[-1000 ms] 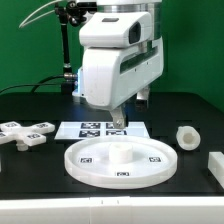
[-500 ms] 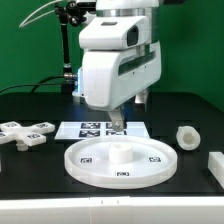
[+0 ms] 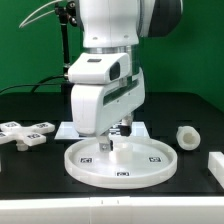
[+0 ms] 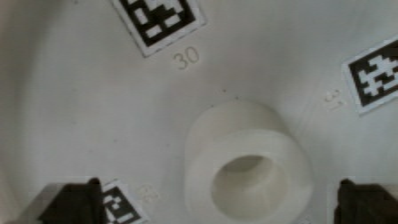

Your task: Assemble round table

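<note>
The large rimmed round disc (image 3: 120, 163) lies flat on the black table near the front. My gripper (image 3: 113, 142) hangs low over its middle and the raised centre hub still shows below it in the exterior view. In the wrist view the disc (image 4: 107, 110) fills the picture with its tags. The hub (image 4: 246, 160) with its hole lies between my dark fingertips (image 4: 71, 203). The gripper (image 4: 222, 205) is open and empty, its jaws apart on either side of the hub. The cross-shaped foot (image 3: 25, 131) lies at the exterior view's left. The short cylinder leg (image 3: 187, 136) lies at the right.
The marker board (image 3: 142, 128) lies just behind the disc, mostly hidden by the arm. A plain white block (image 3: 216, 166) sits at the exterior view's far right edge. A black post with cables stands at the back left.
The arm has come down and shifted toward the exterior view's left and front, from over the marker board to over the disc's centre. The parts have not moved.
</note>
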You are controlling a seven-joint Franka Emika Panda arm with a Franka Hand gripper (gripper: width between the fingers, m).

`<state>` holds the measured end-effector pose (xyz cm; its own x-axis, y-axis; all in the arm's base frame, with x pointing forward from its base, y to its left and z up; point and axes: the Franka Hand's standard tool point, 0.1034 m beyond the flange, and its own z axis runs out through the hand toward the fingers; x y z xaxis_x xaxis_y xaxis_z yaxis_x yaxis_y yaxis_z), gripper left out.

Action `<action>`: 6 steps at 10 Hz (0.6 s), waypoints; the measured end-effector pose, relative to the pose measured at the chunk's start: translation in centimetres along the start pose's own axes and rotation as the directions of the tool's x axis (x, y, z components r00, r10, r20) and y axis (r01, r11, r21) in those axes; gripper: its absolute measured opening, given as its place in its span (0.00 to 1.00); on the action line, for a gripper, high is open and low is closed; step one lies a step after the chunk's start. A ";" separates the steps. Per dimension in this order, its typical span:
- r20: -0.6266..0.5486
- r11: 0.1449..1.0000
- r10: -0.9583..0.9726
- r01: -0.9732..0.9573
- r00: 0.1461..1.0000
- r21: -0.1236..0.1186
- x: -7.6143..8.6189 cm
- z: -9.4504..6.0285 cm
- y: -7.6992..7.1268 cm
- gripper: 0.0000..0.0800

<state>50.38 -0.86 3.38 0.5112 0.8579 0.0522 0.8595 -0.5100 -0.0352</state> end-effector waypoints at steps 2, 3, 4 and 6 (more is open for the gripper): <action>0.005 1.000 0.003 -0.003 1.000 0.011 -0.1 0.6 -0.4 0.81; 0.006 1.000 0.002 -0.003 1.000 0.014 -0.1 0.8 -0.5 0.81; 0.007 1.000 0.003 -0.003 1.000 0.017 -0.1 1.0 -0.5 0.81; 0.008 1.000 0.001 -0.001 1.000 0.022 0.1 1.4 -0.5 0.81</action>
<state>49.98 -0.48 2.03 0.5120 0.8578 0.0441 0.8585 -0.5095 -0.0576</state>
